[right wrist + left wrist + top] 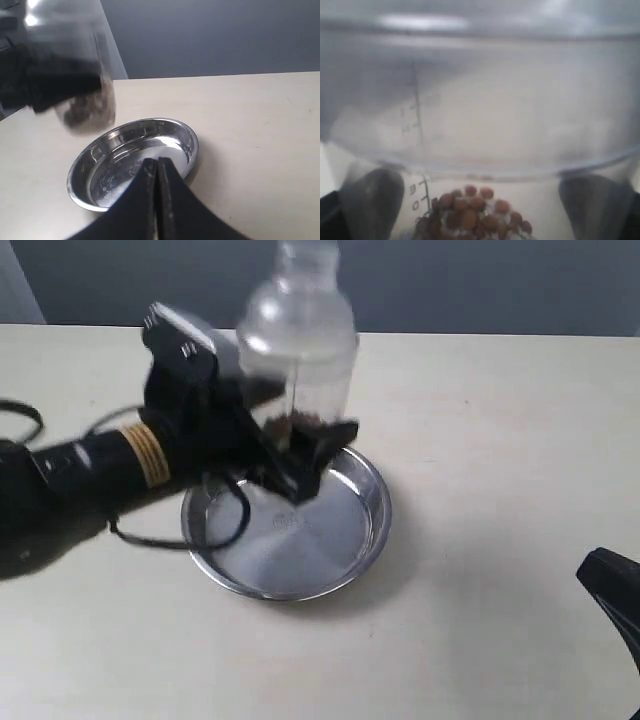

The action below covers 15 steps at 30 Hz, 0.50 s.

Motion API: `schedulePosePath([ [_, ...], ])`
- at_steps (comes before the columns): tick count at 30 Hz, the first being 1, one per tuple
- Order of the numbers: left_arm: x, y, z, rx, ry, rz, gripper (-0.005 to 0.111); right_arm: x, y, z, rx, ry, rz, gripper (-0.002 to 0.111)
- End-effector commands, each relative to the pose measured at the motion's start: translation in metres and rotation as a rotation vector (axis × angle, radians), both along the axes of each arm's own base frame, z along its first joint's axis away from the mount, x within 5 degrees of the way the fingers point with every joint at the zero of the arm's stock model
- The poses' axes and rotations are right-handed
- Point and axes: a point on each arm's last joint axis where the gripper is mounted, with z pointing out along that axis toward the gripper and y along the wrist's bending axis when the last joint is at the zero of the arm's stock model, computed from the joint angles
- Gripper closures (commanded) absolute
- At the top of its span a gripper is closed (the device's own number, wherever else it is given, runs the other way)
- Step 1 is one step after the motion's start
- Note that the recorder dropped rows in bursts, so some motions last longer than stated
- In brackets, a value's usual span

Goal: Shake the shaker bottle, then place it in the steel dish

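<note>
Evidently light, rigid and slick, the shaker bottle [300,340] is clamped low by the left tool [305,445]. The right tool [157,166] is pressed closed and empty.

Exterior view: we record a pale cream bench [500,440], smooth and matte, filling most of the frame, with a few faint small marks on its top. Behind its far edge stands a plain dark blue-grey wall [480,285], even in tone and unbroken. At the far left a lighter off-white strip [18,280] meets this wall. Lighting is soft and diffuse, and shadows on the bench are soft-edged. Right wrist view: we see the same bench and wall, meeting in a straight line.
</note>
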Motion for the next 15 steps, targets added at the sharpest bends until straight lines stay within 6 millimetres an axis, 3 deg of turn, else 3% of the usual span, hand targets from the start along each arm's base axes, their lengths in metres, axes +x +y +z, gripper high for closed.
schedulePosePath([
  [1,-0.002,0.008,-0.001,0.069,0.040,0.030,0.107,0.000,0.000,0.000,-0.003,-0.005,-0.005,0.109],
  [4,-0.008,0.007,-0.038,0.030,0.090,0.006,0.107,0.000,0.000,0.000,0.000,-0.005,-0.005,0.109],
  [6,-0.008,0.006,-0.029,-0.088,0.005,0.002,0.107,0.000,0.000,0.000,-0.002,-0.005,-0.005,0.109],
  [8,-0.007,0.006,0.007,-0.236,-0.124,-0.008,0.107,0.000,0.000,0.000,-0.002,-0.005,-0.005,0.109],
  [9,-0.006,0.006,0.021,-0.173,-0.121,0.007,0.107,0.000,0.000,0.000,-0.002,-0.005,-0.005,0.109],
  [10,-0.005,0.006,0.011,-0.104,-0.061,0.014,0.107,0.000,0.000,0.000,-0.002,-0.005,-0.005,0.109],
  [11,-0.007,0.006,-0.014,-0.062,-0.002,0.003,0.107,0.000,0.000,0.000,-0.002,-0.005,-0.005,0.109],
  [13,-0.012,0.007,-0.026,-0.244,-0.049,-0.008,0.107,0.000,0.000,0.000,-0.002,-0.005,-0.005,0.109],
  [14,-0.013,0.009,-0.016,-0.343,-0.109,-0.008,0.107,0.000,0.000,0.000,-0.002,-0.005,-0.005,0.109],
  [15,-0.012,0.013,0.008,-0.419,-0.183,0.015,0.107,0.000,0.000,0.000,-0.002,-0.005,-0.005,0.109],
])
